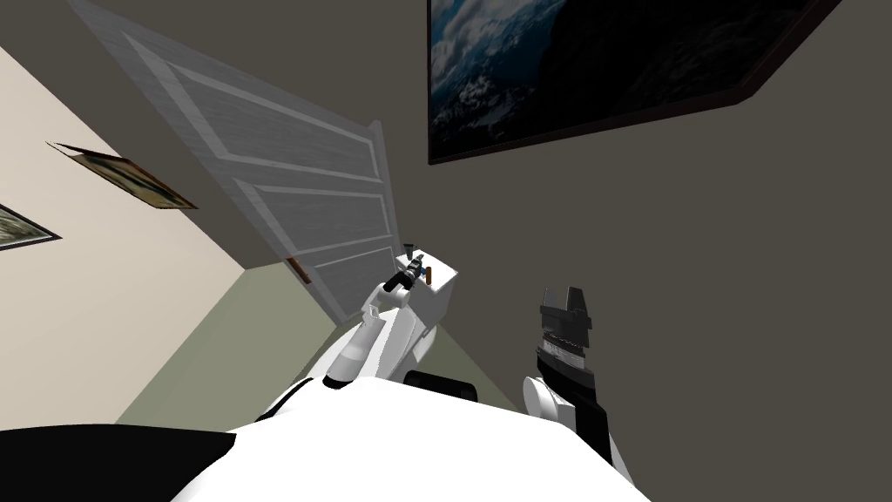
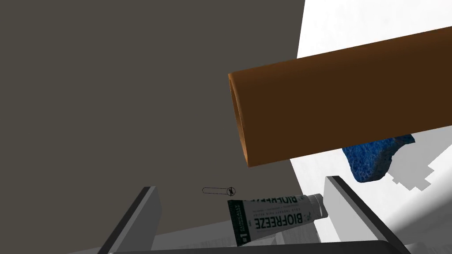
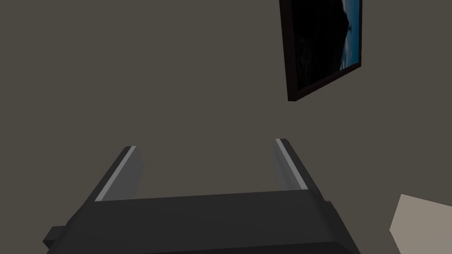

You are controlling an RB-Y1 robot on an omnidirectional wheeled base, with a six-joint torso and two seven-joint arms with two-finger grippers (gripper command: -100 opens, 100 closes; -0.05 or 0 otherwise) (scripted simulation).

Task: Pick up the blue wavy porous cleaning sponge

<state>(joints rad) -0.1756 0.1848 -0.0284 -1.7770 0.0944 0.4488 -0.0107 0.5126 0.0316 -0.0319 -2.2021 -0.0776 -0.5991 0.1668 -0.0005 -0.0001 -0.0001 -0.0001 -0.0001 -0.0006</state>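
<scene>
Counts: one blue sponge [image 2: 371, 158], one brown cylinder [image 2: 335, 92], one Biofreeze tube [image 2: 273, 216] (all on the white stand [image 1: 438, 301]).
Sponge: lying partly behind the cylinder.
Left gripper [image 2: 240, 184]: reaching over the stand, fingers standing apart.
Right gripper [image 3: 205, 147]: hanging aside, fingers spread.

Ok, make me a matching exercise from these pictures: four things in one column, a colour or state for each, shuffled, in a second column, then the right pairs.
Column one:
1. sponge
2. cylinder
3. tube
4. right end effector

Column two:
A. open, holding nothing
B. blue
C. lettered BIOFREEZE
D. brown

Pairs: 1-B, 2-D, 3-C, 4-A.
</scene>
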